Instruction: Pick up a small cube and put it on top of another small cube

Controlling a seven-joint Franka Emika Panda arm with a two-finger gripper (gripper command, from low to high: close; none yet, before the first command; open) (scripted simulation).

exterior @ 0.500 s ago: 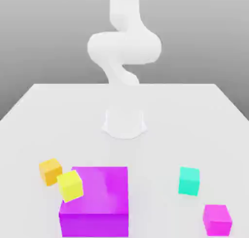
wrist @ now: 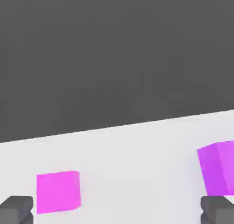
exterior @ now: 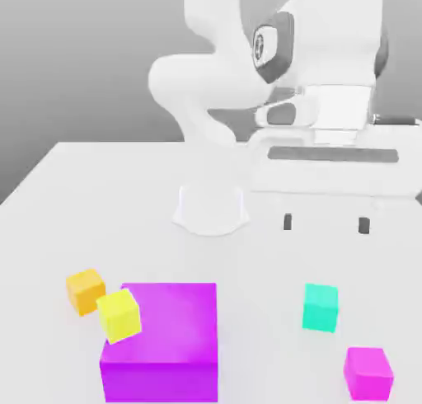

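The small cube point(exterior: 320, 307), plain teal, rests on the white table point(exterior: 247, 262) toward the exterior view's right. My gripper point(exterior: 325, 223) hangs above and behind it, open, with nothing between its two dark fingertips point(exterior: 288, 222). In the hand view the gripper point(wrist: 117, 211) stands wide apart, its fingertips point(wrist: 16, 209) at the frame's corners. A small magenta cube point(exterior: 368, 372) lies in front of the teal one, further to the exterior view's right, and shows in the hand view point(wrist: 58, 191) too.
A big magenta block point(exterior: 161, 342) point(wrist: 218, 167) stands at the front left of the exterior view, with a small yellow cube point(exterior: 119, 315) on top of it, at its left edge, and a small orange cube point(exterior: 85, 291) beside that. The arm's round base point(exterior: 211, 209) sits mid-table.
The hand and gripper have swung into the exterior view, now above the table's right side. The cubes and the block have not moved.
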